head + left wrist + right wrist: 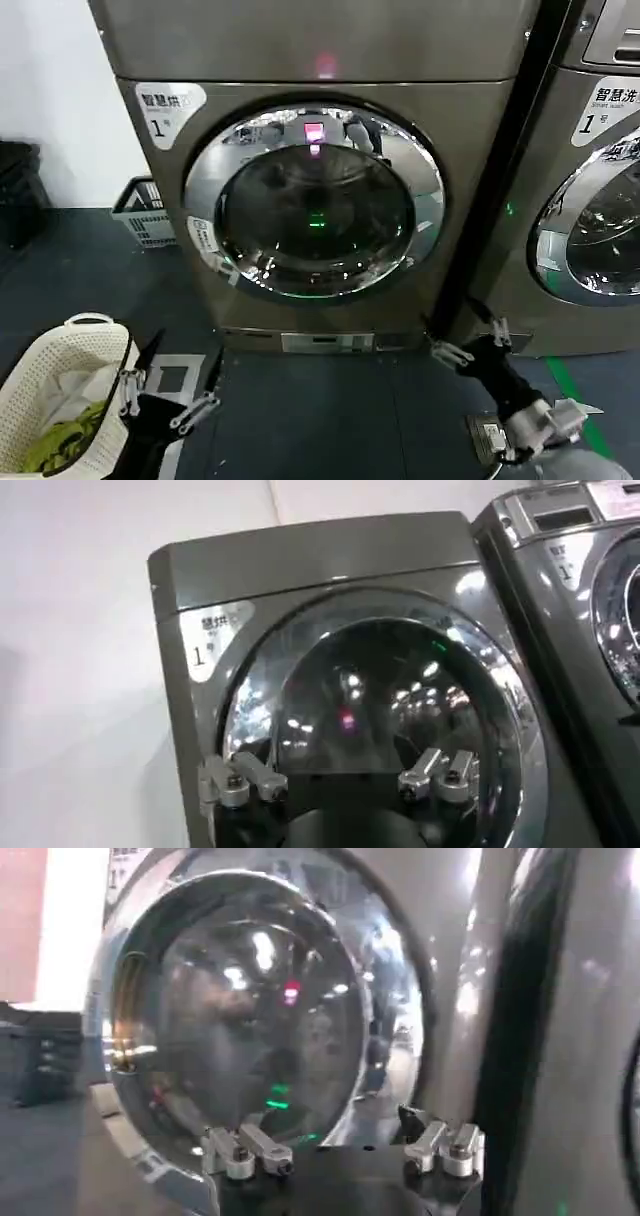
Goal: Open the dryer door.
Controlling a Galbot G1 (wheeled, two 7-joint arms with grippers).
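Two grippers, both with jaws spread and nothing between them. Left gripper (168, 392) sits lower left of the head view, fingers splayed apart, hovering over the dark floor (320, 420), well short of the machine. In the left wrist view the same gripper (340, 780) shows its two metal fingertips (240, 778) wide apart at the bottom of the frame, aimed at the glass. Right gripper (470, 345) is lower right of the head view, jaws also released, near the bottom right corner of the dryer's front panel, close to the dark gap between the two machines; contact with the panel can't be judged. Right wrist view shows that gripper (345, 1148) with fingertips (250, 1148) apart, low in frame, facing the door's lower rim.

Dryer door (315, 200) fills the centre of the head view: round, chrome ring, dark glass, closed flush against the front. White label (168, 105) with a "1" at the upper left of the front panel. Second machine (590, 200) at the right edge, its door shut as well. White laundry basket (60, 385) with cloth inside at the lower left corner, just beside the left gripper. Smaller basket (143, 212) against the wall, left of the dryer.
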